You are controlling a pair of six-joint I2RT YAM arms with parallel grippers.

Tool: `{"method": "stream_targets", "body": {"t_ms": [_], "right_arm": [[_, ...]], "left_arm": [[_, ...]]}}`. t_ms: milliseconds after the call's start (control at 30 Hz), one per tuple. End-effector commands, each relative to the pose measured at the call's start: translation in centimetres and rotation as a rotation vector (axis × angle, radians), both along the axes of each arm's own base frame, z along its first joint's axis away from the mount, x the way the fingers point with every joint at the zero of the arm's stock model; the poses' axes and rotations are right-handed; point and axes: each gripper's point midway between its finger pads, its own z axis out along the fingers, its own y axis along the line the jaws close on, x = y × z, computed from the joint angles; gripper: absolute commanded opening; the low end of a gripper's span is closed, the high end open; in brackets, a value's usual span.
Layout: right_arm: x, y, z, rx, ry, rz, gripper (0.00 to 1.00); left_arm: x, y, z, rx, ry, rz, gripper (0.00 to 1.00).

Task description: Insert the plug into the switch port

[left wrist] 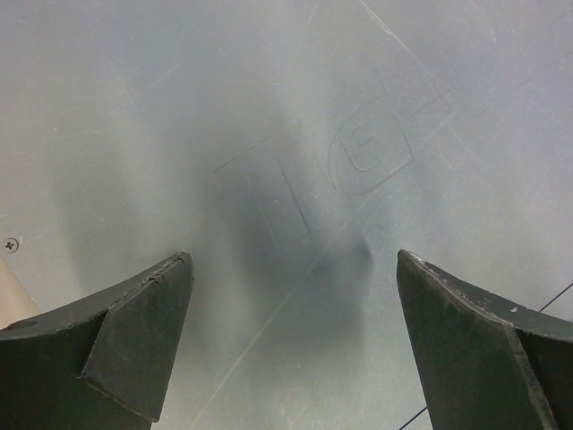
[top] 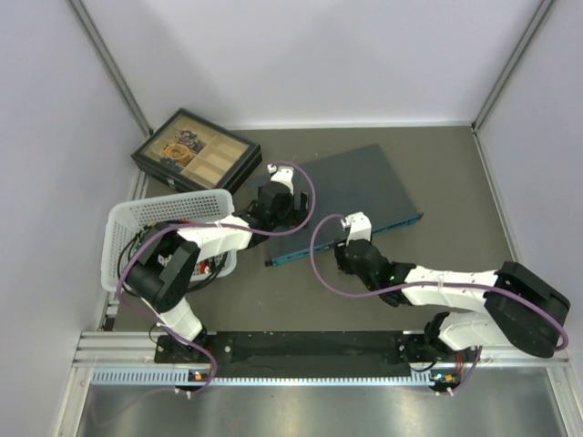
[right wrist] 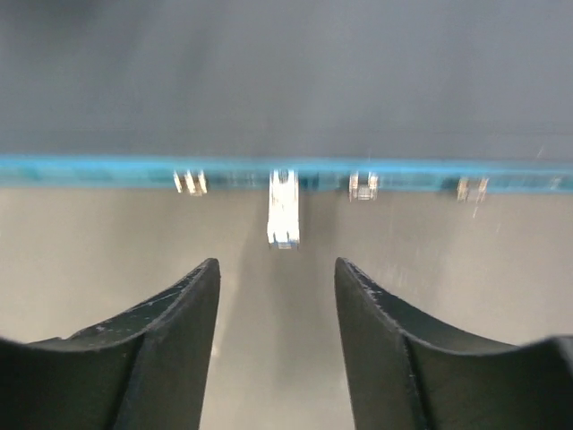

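You are looking at the switch [top: 355, 187] lying flat on the table [top: 455, 264], its teal edge [right wrist: 89, 170] facing the arms' bases. The plug [right wrist: 283, 210], small and pale, is sticking out of that edge, in line with the row of sockets [right wrist: 363, 185]. In the blurred right wrist view it is looking seated in one of them, though how deep you cannot tell.

Your right gripper [right wrist: 276, 264] is hanging just before the teal edge, on the switch's near side. Its jaws are standing apart with nothing between them. The plug is sitting just beyond the fingertips [right wrist: 208, 269], apart from both.

Your left gripper [left wrist: 295, 260] is hovering over the switch's top face, towards its left end. Its jaws are spread wide and gripping nothing, and only scratched grey metal is showing between them.

Behind the switch's left end, a black tray box [top: 194, 153] is lying shut. A white basket [top: 123, 232] is standing to the switch's left, with the left arm reaching across it.
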Motion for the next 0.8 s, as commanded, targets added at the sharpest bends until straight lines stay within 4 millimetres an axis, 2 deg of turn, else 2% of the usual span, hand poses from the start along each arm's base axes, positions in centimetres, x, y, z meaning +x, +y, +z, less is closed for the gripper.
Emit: {"method": "stream_targets", "body": {"t_ms": [0,100,167,200,300,467,767], "right_arm": [[-2.2,-0.6,-1.7,-0.018,0.158,0.024,0.50],[-2.5,-0.9,-2.7,-0.017,0.193,0.024,0.33],[-2.0,-0.8,-3.1,-0.016,0.194,0.018,0.23],[-1.7,-0.7,-2.9,-0.013,0.182,0.020,0.13],[-0.4,-0.1,-2.9,0.007,0.162,0.023,0.00],[1.5,0.7,-3.5,0.012,0.149,0.024,0.00],[4.6,1.9,-1.8,0.060,0.084,0.028,0.00]], "left_arm": [[-1.0,-0.1,-0.2,-0.009,0.035,-0.007,0.99],[-0.9,-0.1,-0.3,-0.005,0.038,-0.005,0.99],[-0.9,0.0,-0.5,-0.002,0.042,-0.004,0.99],[-1.0,-0.1,-0.7,0.000,0.045,-0.007,0.99],[-1.0,0.0,-0.9,0.007,0.051,-0.007,0.99],[-1.1,0.2,-1.1,0.016,0.058,-0.004,0.99],[-1.7,0.5,-2.2,0.028,0.091,0.001,0.99]]}}
